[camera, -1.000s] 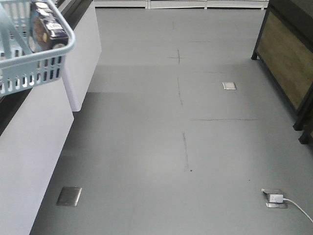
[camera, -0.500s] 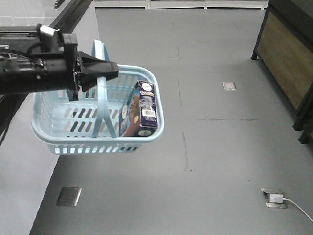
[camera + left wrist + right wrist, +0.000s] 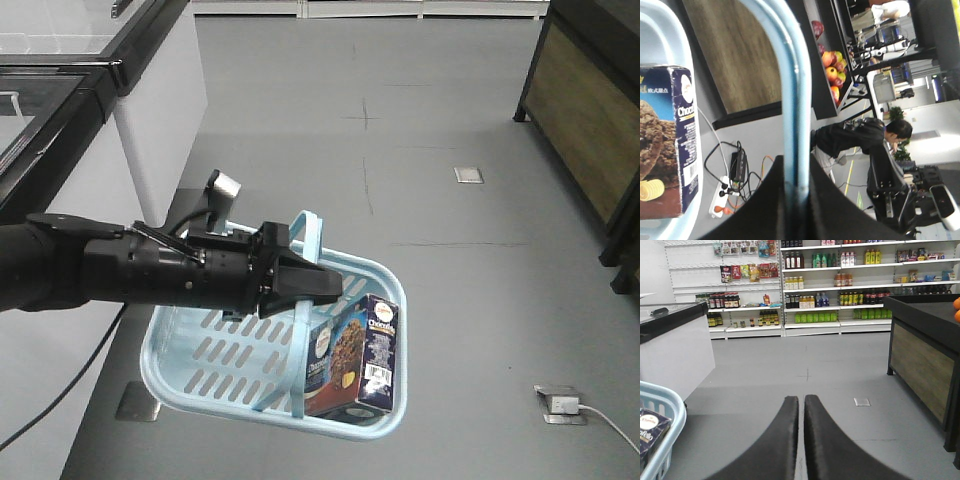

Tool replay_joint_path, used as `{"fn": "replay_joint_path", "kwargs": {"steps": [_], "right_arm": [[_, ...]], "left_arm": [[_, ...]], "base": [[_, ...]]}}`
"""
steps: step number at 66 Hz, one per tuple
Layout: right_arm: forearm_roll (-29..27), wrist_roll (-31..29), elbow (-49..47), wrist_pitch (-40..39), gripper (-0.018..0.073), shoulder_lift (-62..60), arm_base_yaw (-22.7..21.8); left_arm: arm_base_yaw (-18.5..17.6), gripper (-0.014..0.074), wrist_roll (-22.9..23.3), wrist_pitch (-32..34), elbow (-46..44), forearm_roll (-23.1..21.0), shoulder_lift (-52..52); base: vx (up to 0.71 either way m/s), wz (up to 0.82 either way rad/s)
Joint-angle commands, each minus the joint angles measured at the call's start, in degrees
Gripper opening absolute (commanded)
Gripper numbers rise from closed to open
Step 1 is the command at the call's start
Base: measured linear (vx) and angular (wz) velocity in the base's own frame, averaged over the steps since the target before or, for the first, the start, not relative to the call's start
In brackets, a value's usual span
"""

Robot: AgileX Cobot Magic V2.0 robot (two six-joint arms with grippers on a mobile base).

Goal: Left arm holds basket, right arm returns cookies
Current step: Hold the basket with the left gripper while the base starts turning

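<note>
Left hand: pinching a looped handle of the basket, which hangs above the floor. Cookies: upright inside, at the end away from the arm (barcode side showing). Right hand: fingers pressed together, holding nothing.

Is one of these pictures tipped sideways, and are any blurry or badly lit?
Left wrist view: turned on its side, with the basket handle soft because it is close to the lens. Front view: even light, sharp, faint floor sheen. Right wrist view: right gripper is a featureless dark shape; shelves behind are clear.
</note>
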State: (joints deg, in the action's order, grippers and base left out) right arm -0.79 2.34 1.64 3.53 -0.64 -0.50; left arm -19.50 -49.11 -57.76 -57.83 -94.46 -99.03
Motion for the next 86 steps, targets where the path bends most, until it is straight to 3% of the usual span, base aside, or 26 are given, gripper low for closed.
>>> {"fn": "replay_joint_path", "kwargs": {"steps": [1, 19, 76, 86], "right_arm": [[0.29, -0.15, 1.01, -4.04, -0.0003, -0.79, -0.05], [0.29, -0.15, 1.01, -4.04, -0.0003, -0.79, -0.05], [0.29, -0.15, 1.01, -4.04, -0.0003, -0.79, -0.05], [0.29, -0.15, 1.01, -4.04, -0.0003, -0.73, -0.05]], "left_arm": [[-2.16, -0.0004, -2.41, -3.02, -0.30, -7.69, 3.47], [-5.61, -0.0004, -3.54, -1.62, 1.18, -7.69, 3.36], [-5.59, -0.0003, -2.68, -0.63, 1.03, -7.69, 3.36], [-5.59, -0.0003, -2.68, 0.41, 1.03, -5.81, 3.36]], "base": [[0.00, 0.00], [0.00, 0.00], [0.00, 0.00], [0.00, 0.00]]}}
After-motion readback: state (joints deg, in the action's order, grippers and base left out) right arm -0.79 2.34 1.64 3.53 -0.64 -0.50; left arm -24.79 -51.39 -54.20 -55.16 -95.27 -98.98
